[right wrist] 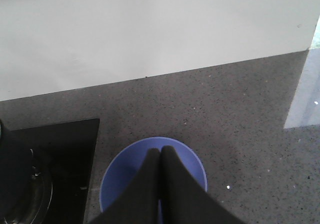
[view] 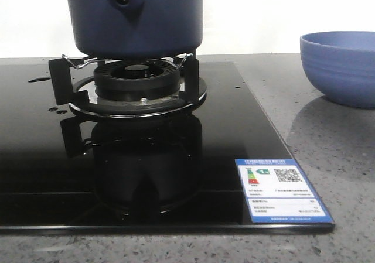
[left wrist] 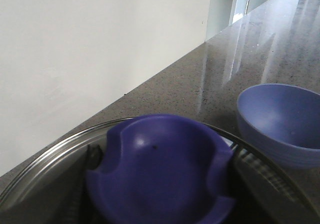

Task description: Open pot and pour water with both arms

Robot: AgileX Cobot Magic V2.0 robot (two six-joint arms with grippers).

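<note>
Pot (view: 135, 17) on the burner, bowl (view: 343, 67) beside it.
Right claw (right wrist: 160, 156) hangs over the bowl, fingers pressed together (empty); left claw's state cannot be told above the lid knob (left wrist: 162, 169).

Matt navy pot (view: 135, 17) sits on dull black cast-looking burner (view: 139, 78) parts, with thin bright wire supports under its base. Below, the hob glass (view: 35, 175) is mirror-glossy black, carrying a smooth printed paper label (view: 280, 190) at 4 o'clock. The worktop (view: 340, 175) at 3 o'clock is speckled grey stone, lightly polished, and the bowl (view: 343, 64) looks smooth, satin blue.
</note>
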